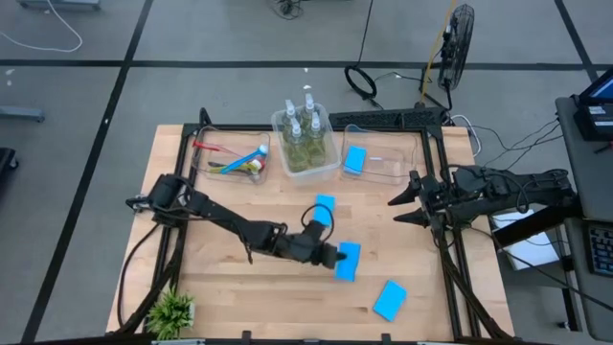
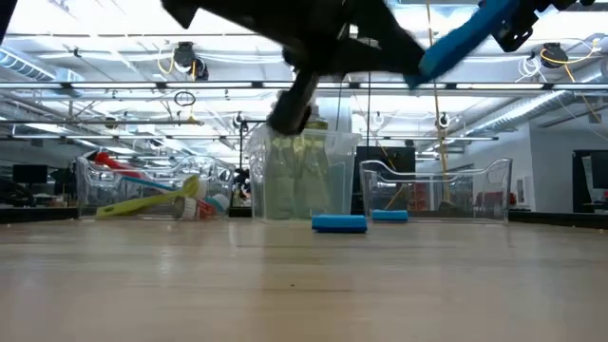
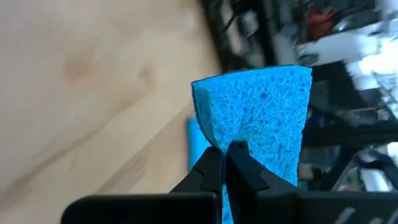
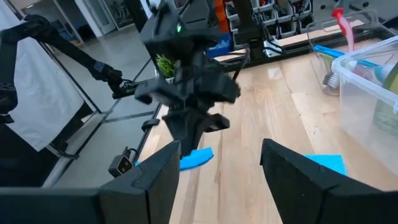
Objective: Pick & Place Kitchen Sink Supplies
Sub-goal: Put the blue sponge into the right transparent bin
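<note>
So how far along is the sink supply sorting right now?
Done: soap bottles in the middle bin, brushes in the left bin, one sponge in the right bin. In hand: the left claw grips a lifted sponge. Left: two sponges on the table.

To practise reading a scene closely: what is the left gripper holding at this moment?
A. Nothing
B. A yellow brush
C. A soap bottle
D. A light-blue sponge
D: the left gripper is pinched shut on the edge of a light-blue sponge, and the low view shows that sponge lifted clear of the table.
</note>
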{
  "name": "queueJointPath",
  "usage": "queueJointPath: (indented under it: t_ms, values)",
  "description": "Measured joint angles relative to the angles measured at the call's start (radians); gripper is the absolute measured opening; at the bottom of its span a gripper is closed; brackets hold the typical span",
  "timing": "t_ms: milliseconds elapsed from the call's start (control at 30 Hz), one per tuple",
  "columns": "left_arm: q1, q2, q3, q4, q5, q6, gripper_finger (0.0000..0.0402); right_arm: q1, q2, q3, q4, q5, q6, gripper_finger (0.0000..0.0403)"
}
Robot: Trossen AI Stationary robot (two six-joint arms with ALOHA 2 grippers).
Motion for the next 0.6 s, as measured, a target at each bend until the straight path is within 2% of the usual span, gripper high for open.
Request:
queueJointPath:
  t_ms: [267,467,600]
  values:
    - [0.062,-0.016,0.116,-0.019,-0.077,0.217,0.0002,0.000,0.042,0.000,0.080,0.000,0.124,0.0210]
    - [0.107,-0.017,0.248,-0.213,-0.195,0.386,0.0002,0.000,0.101,0.000,0.128,0.007,0.157,0.0210]
    - [0.123,-0.018,0.315,-0.300,-0.251,0.458,0.0002,0.000,0.117,0.000,0.128,0.095,0.156,0.0210]
